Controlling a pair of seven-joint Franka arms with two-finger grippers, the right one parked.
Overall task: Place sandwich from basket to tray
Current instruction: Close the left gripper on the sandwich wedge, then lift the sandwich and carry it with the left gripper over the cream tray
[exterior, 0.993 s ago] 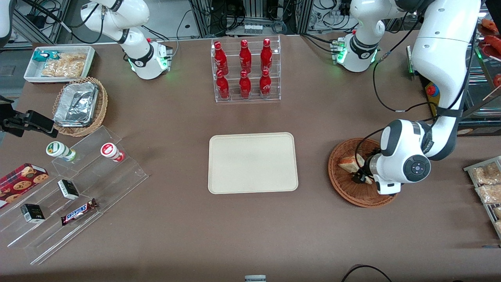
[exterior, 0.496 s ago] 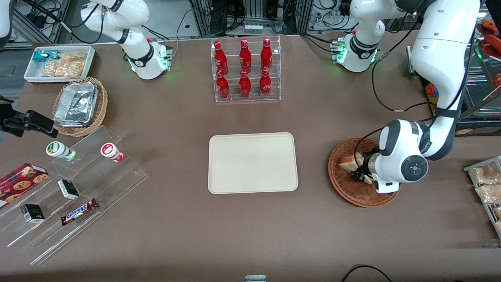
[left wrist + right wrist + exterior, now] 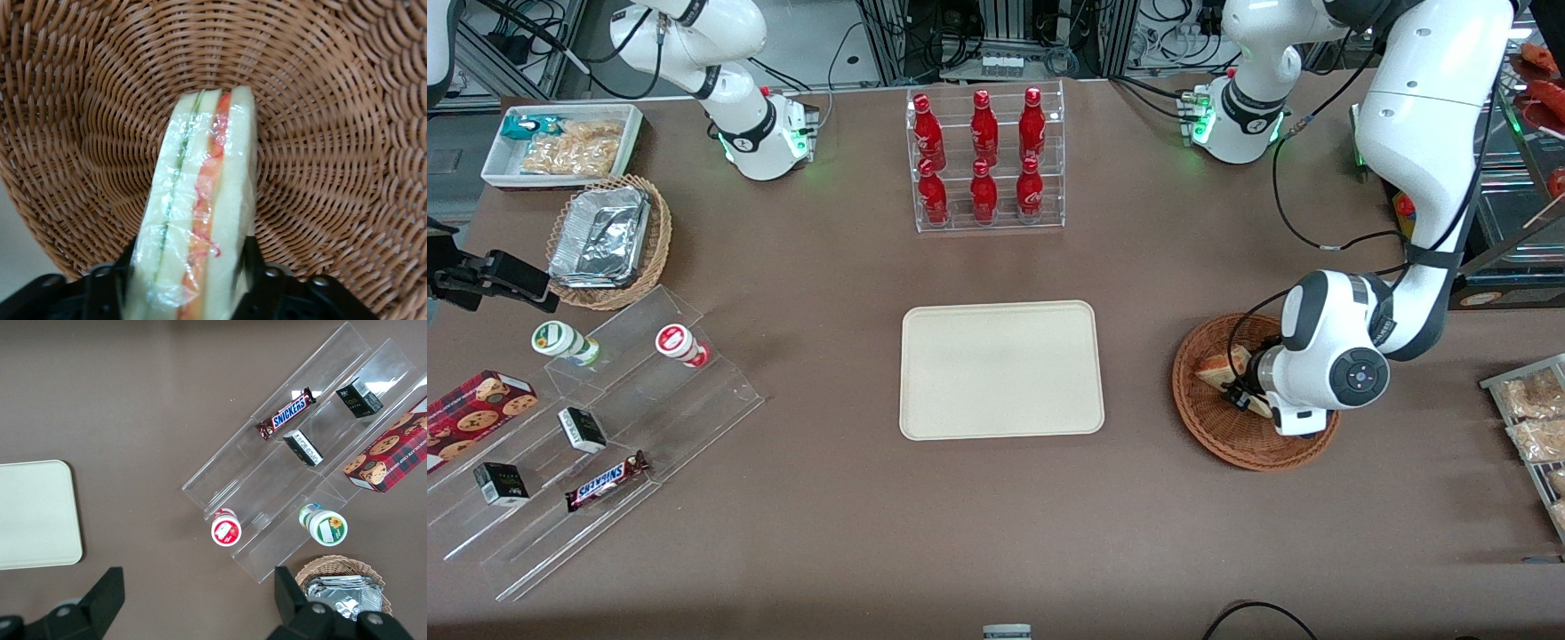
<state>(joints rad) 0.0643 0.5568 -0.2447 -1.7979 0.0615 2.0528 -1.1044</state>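
- The sandwich (image 3: 200, 213) sits in the basket (image 3: 1209, 427), near the counter edge at my working arm's end; over the last second my wrist has crept downward, sandwich barely moved
- I judge the grasp is made, lift not yet begun
- My claw (image 3: 190, 283) is clenched on the sandwich, fingers (image 3: 107, 283) pressing both bread faces

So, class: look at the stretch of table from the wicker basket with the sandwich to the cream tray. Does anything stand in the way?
Nothing visible does. The gripper is shut on the sandwich inside the basket, and only bare table lies between the basket and the tray. The bottle rack stands farther from the front camera, off that path.
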